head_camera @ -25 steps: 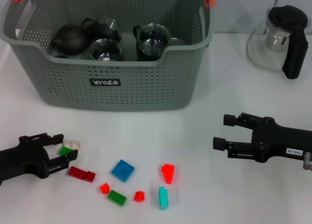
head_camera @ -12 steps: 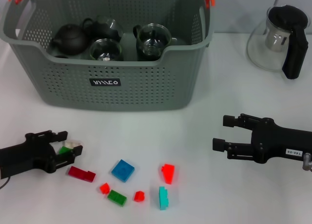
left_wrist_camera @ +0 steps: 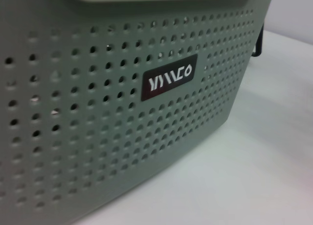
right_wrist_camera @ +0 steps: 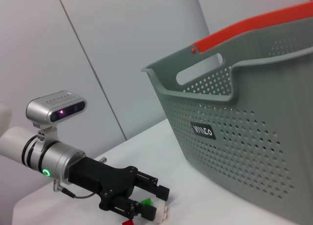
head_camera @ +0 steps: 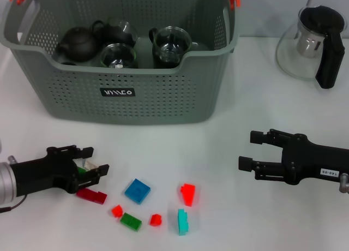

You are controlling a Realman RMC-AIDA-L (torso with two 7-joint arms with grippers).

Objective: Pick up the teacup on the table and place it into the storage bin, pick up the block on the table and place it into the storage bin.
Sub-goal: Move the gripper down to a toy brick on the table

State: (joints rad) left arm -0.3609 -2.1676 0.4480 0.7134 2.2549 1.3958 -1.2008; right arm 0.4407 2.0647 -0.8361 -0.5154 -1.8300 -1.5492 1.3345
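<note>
The grey storage bin (head_camera: pixel 163 93) stands at the back left, and its labelled wall fills the left wrist view (left_wrist_camera: pixel 168 80). Glass teacups (head_camera: pixel 170 43) and a black teapot (head_camera: pixel 76 43) sit inside it. My left gripper (head_camera: pixel 94 162) lies low at the front left, open, with a green block (head_camera: pixel 82 169) and a white block (head_camera: pixel 94 165) between its fingers. The right wrist view shows that gripper (right_wrist_camera: pixel 156 204) around the green block (right_wrist_camera: pixel 145 202). My right gripper (head_camera: pixel 248 149) hovers open and empty at the right.
Loose blocks lie at the front: dark red (head_camera: pixel 91 195), blue (head_camera: pixel 137 190), a red one (head_camera: pixel 116 210), a green one (head_camera: pixel 131 221), teal (head_camera: pixel 183 221) and red-orange (head_camera: pixel 188 193). A glass teapot with a black handle (head_camera: pixel 311 46) stands at the back right.
My left gripper has slid to the right along the table, so the green and white blocks now lie between its fingers. The right arm has barely moved.
</note>
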